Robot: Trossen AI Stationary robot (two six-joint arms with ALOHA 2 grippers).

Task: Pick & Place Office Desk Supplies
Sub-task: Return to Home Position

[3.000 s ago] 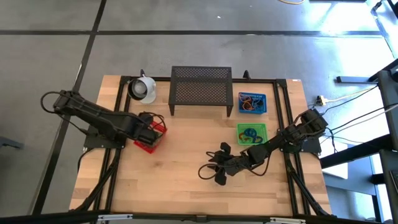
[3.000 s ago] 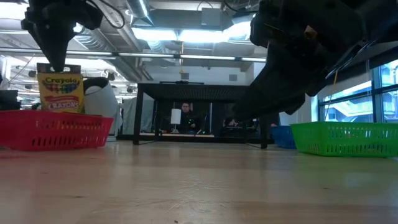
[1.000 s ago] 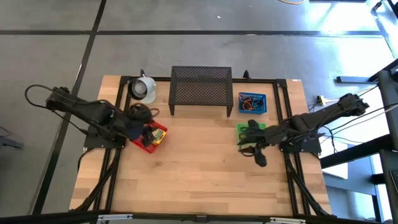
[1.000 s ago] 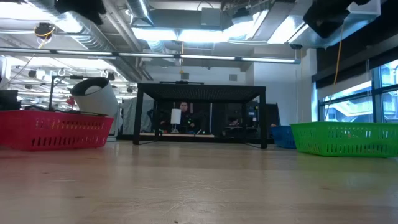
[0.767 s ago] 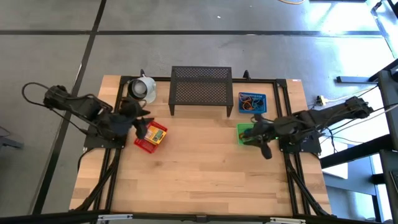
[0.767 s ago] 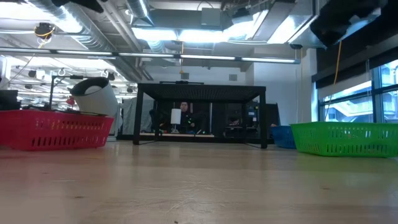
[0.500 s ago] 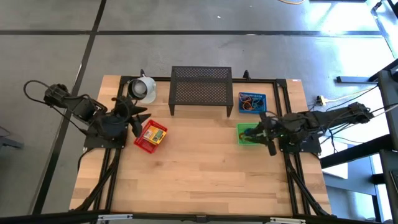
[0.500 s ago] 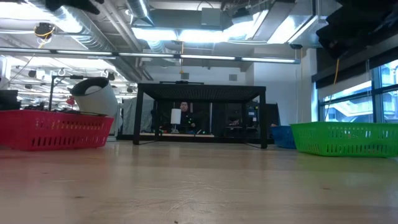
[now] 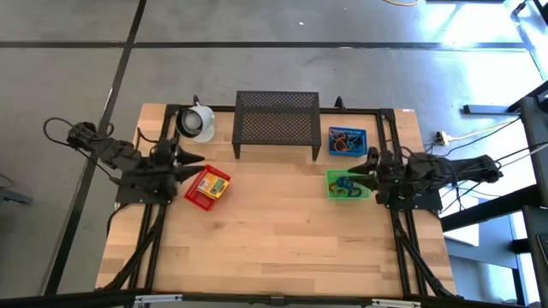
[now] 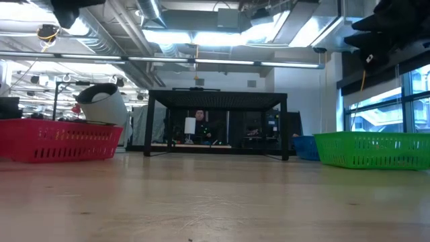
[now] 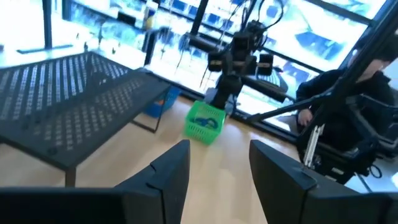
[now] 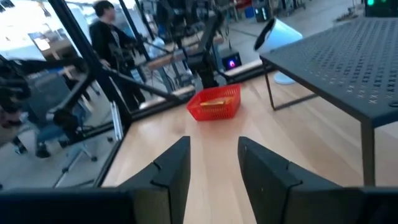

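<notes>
nearby, crayon box (image 9: 211, 184), apart from left pincer (image 9: 196, 157)

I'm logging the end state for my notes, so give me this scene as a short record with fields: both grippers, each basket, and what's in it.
left gripper: open, empty, beside the red basket
right gripper: open, empty, by the right edge of the green basket
red basket: holds a yellow crayon box
green basket: blue and green loops
blue basket: orange and red loops
</notes>
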